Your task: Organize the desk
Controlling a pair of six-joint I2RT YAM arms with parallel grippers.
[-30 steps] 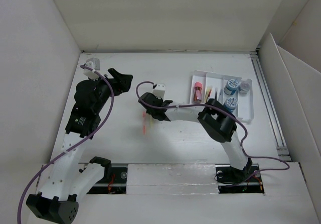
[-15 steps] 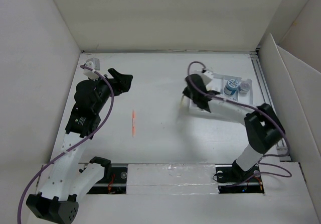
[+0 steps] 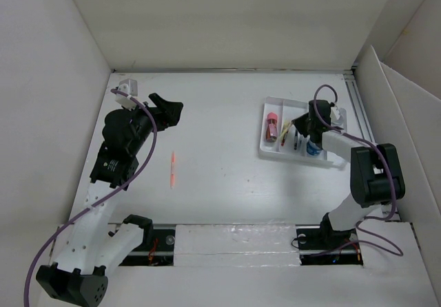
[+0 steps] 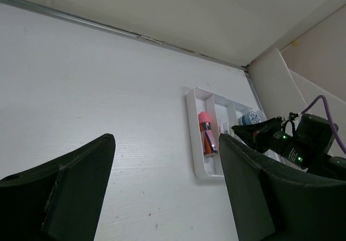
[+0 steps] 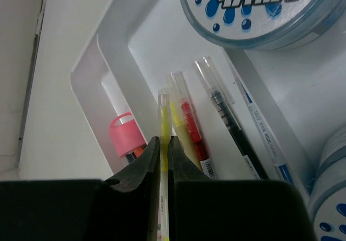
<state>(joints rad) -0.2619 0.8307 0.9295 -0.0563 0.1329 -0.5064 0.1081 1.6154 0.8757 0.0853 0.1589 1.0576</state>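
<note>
The right gripper [image 5: 163, 144] hangs over the white tray [image 3: 262, 140] on the right side of the desk [image 3: 234, 183], the broad white tabletop that runs under both arms up to the surrounding walls. Its fingers are pinched tight on a yellow pen [image 5: 164, 119], held lengthwise and nosed into the middle compartment. That alignment looks deliberate, since the compartment already holds a red pen [image 5: 190, 127] and a black pen [image 5: 224, 108] lying the same way, so the new one can drop in beside its kind. Blue-printed round tubs fill the compartment beyond, and a pink-capped stick [image 3: 272, 124] has the outer slot to itself, so the tray appears to be sorted by type. Whether the pen's tip already touches the tray floor is hard to say from the wrist view. The left gripper [image 4: 166, 139] waits far over on the left, its fingers spread wide around nothing, probably parked to keep out of the way. An orange pen [image 3: 172, 170] lies loose on the bare desk near it, well apart from the tray, so I judge the tidying unfinished.
</note>
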